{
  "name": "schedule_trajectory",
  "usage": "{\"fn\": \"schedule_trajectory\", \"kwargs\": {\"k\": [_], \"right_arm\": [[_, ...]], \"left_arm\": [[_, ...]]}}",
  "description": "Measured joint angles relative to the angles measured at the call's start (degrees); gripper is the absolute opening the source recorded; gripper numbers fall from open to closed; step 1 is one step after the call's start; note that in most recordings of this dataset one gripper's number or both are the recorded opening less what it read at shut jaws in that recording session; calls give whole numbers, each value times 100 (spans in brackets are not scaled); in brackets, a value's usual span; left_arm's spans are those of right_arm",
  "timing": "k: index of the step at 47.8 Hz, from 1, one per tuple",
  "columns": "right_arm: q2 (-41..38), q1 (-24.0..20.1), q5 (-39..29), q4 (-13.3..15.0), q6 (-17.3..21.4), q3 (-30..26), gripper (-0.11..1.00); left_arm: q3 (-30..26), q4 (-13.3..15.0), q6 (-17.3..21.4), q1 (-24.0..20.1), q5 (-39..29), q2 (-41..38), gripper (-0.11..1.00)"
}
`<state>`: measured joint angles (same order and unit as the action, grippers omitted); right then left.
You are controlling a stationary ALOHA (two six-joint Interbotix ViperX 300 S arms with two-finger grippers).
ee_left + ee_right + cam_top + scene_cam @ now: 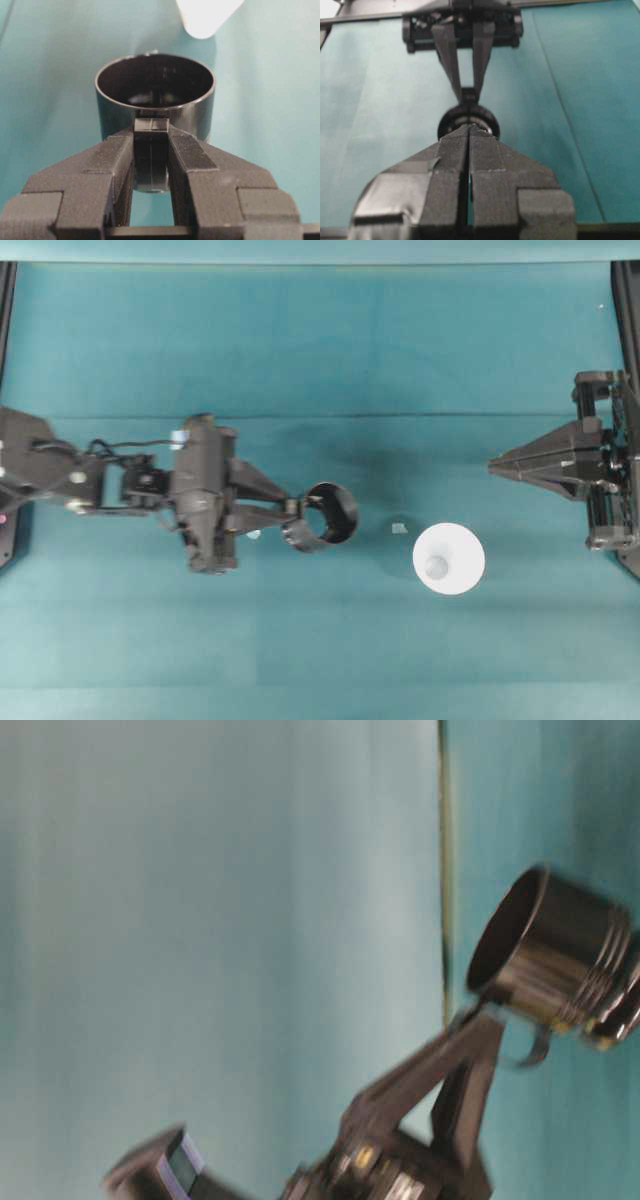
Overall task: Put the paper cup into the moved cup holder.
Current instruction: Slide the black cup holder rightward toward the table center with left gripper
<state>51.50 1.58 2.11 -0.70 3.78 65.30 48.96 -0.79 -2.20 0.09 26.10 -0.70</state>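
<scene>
Teal cloth (300,340) covers the whole work surface, with a faint crease running across it behind both arms.

We see our left gripper (293,517) reaching toward the middle of the table, its two fingers pinched on the small side handle of the cup holder (332,512). In the left wrist view the handle sits squarely between the pads, which press its two sides, and the glossy black holder (155,95) stands just past the fingertips with its open mouth showing a dark, bare interior. From table level the holder (550,955) appears tilted and blurred, so we cannot tell whether its base touches the cloth.

Beyond the holder, further out from our left gripper and slightly to one side, stands the paper cup (449,558), a white disc with a greyish centre, apart from the holder and not inside it. A tiny pale scrap (399,528) lies on the cloth between them.

Our right gripper (497,466) rests at its own side, well back from the cup, fingers pressed together with nothing between them.
</scene>
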Motion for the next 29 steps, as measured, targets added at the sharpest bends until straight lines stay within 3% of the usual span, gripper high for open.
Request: {"fn": "schedule_trajectory", "kwargs": {"k": [29], "right_arm": [[0,9,-105,-9,0,-9,2]], "left_arm": [[-527,0,88,-141,44,-721,21]]}}
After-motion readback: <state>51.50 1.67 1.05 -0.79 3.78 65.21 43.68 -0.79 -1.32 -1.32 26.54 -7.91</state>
